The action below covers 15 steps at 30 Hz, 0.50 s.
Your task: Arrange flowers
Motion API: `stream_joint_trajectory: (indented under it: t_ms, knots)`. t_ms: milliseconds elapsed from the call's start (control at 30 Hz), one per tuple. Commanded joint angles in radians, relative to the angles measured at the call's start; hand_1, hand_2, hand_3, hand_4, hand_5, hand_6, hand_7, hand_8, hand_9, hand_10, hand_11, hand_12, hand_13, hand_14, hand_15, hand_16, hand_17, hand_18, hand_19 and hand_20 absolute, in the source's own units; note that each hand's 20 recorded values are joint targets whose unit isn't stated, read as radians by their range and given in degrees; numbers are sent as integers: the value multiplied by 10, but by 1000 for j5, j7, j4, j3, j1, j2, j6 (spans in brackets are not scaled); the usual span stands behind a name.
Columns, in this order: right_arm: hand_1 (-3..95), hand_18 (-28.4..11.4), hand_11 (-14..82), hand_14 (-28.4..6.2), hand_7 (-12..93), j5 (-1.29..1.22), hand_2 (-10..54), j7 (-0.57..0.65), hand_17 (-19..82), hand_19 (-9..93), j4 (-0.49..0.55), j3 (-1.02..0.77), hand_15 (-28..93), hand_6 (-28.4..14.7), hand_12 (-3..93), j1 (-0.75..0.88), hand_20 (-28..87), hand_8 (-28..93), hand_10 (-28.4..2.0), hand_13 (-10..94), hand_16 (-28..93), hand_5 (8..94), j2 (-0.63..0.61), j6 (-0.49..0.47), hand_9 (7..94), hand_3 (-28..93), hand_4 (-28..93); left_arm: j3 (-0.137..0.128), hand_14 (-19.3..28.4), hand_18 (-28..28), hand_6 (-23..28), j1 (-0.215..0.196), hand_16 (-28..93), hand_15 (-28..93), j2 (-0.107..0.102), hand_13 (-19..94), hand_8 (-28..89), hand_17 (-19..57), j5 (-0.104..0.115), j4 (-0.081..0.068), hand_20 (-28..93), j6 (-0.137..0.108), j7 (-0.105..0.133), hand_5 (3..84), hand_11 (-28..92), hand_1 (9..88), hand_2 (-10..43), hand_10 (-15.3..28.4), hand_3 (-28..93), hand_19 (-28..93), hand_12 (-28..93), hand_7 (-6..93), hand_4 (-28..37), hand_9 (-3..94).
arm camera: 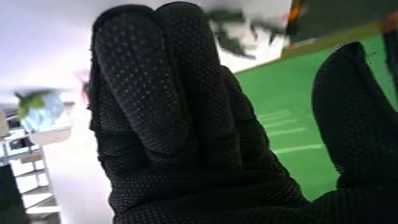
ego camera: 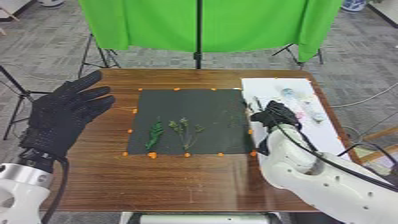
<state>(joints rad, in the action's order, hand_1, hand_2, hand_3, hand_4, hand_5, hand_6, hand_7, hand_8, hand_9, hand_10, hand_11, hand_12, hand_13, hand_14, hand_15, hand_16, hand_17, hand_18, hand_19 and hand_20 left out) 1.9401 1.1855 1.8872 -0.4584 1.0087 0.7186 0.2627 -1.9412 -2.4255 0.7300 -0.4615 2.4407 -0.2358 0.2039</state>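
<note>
Left hand (ego camera: 64,111) raised, fingers spread; right hand (ego camera: 277,115) at edge of white sheet (ego camera: 265,87), fingers bent, thumb apart. Green sprigs (ego camera: 155,133) on black mat (ego camera: 164,102).

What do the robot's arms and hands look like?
Both arms are shiny white with smooth, rounded parts, and a black cable runs along each one. The left hand and the right hand wear black fabric gloves with little pale dots on them. There's a silvery-grey ring near the left wrist.
</note>
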Motion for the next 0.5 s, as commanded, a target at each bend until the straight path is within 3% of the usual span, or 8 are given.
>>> stream_joint_trajectory:
  t_ms: [33, 500]
  knots:
    - [267, -279, 240, -125, 95, 62, 1, 23, 404, 889, 16, 27, 540, -87, 149, -25, -186, -107, -179, 868, 139, 544, -18, 18, 872, 702, -218, 3, 276, 245, 103, -15, -109, 521, 7, 217, -99, -112, 1, -3, 82, 4, -13, 358, 296, 220, 85, 208, 771, 540, 98, 147, -279, 299]
    - [266, -279, 236, -123, 86, -53, -31, 26, 407, 890, -164, 135, 536, -87, 153, -184, -188, -106, -180, 871, 152, 503, 97, -103, 863, 680, -223, 11, 276, 245, 104, 22, -109, 522, -5, 217, -99, -112, -2, -13, 82, 13, -32, 358, 296, 221, 85, 208, 771, 540, 97, 147, -276, 299]
